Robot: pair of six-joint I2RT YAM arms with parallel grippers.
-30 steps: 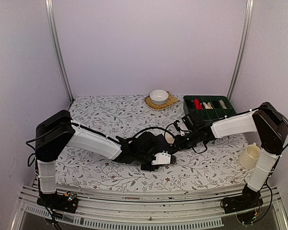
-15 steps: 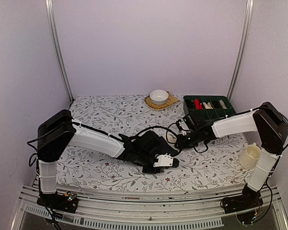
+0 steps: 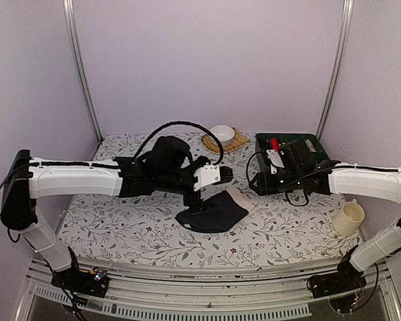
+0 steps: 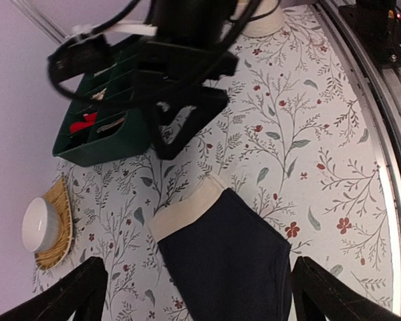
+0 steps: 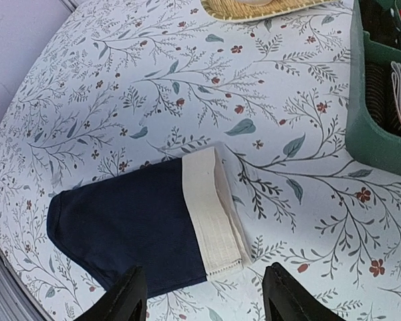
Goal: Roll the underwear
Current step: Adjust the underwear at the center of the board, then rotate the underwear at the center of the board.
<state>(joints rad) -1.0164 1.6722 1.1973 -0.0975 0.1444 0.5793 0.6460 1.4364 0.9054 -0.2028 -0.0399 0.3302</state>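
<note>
So the underwear [image 3: 210, 212], a dark soft cloth garment folded flat with a cream waistband [image 5: 210, 208] at one end, lies around the middle of the floral-print tabletop [image 3: 120, 227]; I only spot one piece, and there's no roll in it yet, so I'd say the rolling hasn't started. In the overhead view its long axis runs from the pointy dark end at near-left to the waistband at far-right. The left end effector [image 4: 200, 284] hangs right over it, a touch to the far side, fingers spread wide with nothing in them; the right end effector [image 5: 206, 284] sits off past the waistband end, by the dark green divided plastic tray [image 3: 291, 148], fingers apart and empty too. So left is the nearer arm and right covers the waistband side; my guess is the roll goes along that long axis. The surface is flat and cloth-covered, so it might bunch. The tray, the white bowl [image 3: 221, 134] on its woven straw mat [image 3: 237, 142] and the cream plastic cup [image 3: 347, 218] all sit well apart from the garment.
</note>
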